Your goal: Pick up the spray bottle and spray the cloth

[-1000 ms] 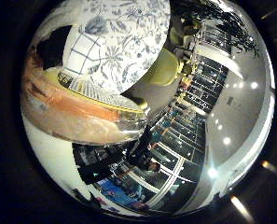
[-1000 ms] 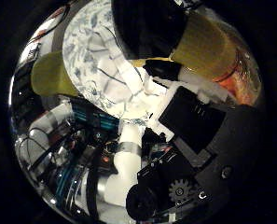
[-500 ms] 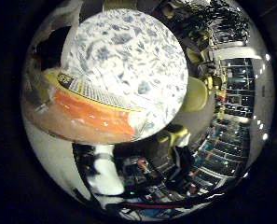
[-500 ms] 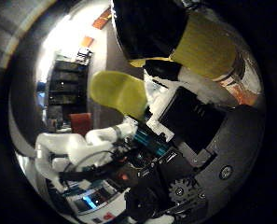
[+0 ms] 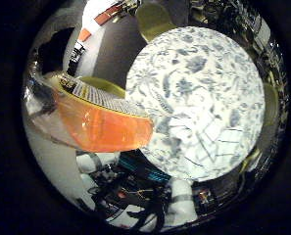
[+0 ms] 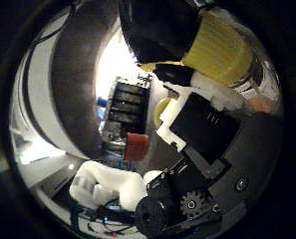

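Note:
The spray bottle (image 5: 101,122), clear with orange liquid, lies close against the palm in the little finger side view. Its yellow upper part (image 6: 222,50) shows in the thumb side view. My right hand (image 6: 202,129), of black and white parts, is curled round the bottle there and holds it in the air. A white checked cloth (image 5: 218,147) lies on a round table with a floral cover (image 5: 194,69), beyond the bottle and away from it.
A yellow-green chair (image 5: 155,18) stands past the round table. In the thumb side view there are dark shelves (image 6: 123,100), a small red object (image 6: 136,144) and part of the white arm (image 6: 98,184).
The whole picture has swung in both views, so the hand has turned. The bottle stays in the same place against the palm. The table and cloth now fill more of the little finger side view.

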Motion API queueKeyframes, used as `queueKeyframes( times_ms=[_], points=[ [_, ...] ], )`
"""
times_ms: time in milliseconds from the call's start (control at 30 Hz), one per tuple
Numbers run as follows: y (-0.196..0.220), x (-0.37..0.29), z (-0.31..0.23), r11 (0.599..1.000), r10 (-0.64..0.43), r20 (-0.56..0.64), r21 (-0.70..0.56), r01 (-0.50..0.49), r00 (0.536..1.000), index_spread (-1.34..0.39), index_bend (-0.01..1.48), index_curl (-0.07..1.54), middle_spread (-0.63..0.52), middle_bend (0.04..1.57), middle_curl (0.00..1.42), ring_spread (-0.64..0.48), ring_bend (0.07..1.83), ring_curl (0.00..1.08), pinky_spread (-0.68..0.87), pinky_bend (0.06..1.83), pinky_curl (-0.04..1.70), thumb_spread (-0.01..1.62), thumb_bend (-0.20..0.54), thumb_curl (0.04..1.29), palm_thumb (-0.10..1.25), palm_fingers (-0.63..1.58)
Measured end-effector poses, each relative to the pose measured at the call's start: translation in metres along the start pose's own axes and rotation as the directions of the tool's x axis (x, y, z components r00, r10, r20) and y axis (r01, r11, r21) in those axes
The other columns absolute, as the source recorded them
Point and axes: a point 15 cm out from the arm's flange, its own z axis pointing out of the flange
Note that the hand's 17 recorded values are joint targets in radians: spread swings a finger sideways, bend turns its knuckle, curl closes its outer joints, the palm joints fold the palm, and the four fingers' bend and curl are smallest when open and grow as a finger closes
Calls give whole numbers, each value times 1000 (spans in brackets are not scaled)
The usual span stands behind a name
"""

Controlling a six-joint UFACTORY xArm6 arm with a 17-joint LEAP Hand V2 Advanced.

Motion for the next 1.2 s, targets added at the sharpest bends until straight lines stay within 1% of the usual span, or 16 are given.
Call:
queueKeyframes(
  times_ms=[167,300,467,533,633,767,867,1000,1100,1200],
  points=[
    [-5,29,25,999,-16,55,32,15,998,-186,1204,722,-94,1405,632,-204,1366,752,-211,1067,1271,1040,-13,526,1092,1156],
    [-10,46,38,998,-39,73,50,36,997,-186,1204,722,-94,1405,633,-203,1367,750,-212,1067,1272,1039,-14,535,1091,1156],
    [-20,71,40,992,-83,100,105,72,992,-186,1201,722,-80,1401,628,-201,1370,747,-212,1062,1271,1041,-14,547,1083,1161],
    [-22,87,39,992,-63,99,114,52,993,-186,1197,720,-77,1402,627,-200,1371,745,-212,1059,1271,1041,-14,550,1083,1161],
    [-17,104,44,995,-39,102,95,30,994,-186,1200,720,-75,1401,625,-198,1369,740,-212,1050,1261,1042,-15,554,1079,1163],
    [-5,111,55,999,-12,149,44,5,989,-185,1183,716,-73,1389,619,-196,1355,723,-220,1036,1224,1040,-18,554,1043,1167],
    [3,118,63,1000,12,163,14,-14,987,-185,1169,712,-72,1374,613,-193,1354,708,-230,1035,1192,1045,-17,547,1032,1177],
    [5,125,69,1000,28,165,0,-28,986,-188,1159,708,-72,1364,608,-188,1349,691,-241,1035,1157,1043,-18,541,1021,1185],
    [6,126,71,1000,31,165,-3,-31,986,-193,1144,704,-71,1351,603,-183,1352,678,-248,1038,1127,1021,-29,535,988,1190],
    [7,124,72,1000,24,165,-8,-23,986,-206,1051,689,-82,1320,593,-184,1334,650,-271,1040,1057,961,-38,531,907,1153]
  ],
)
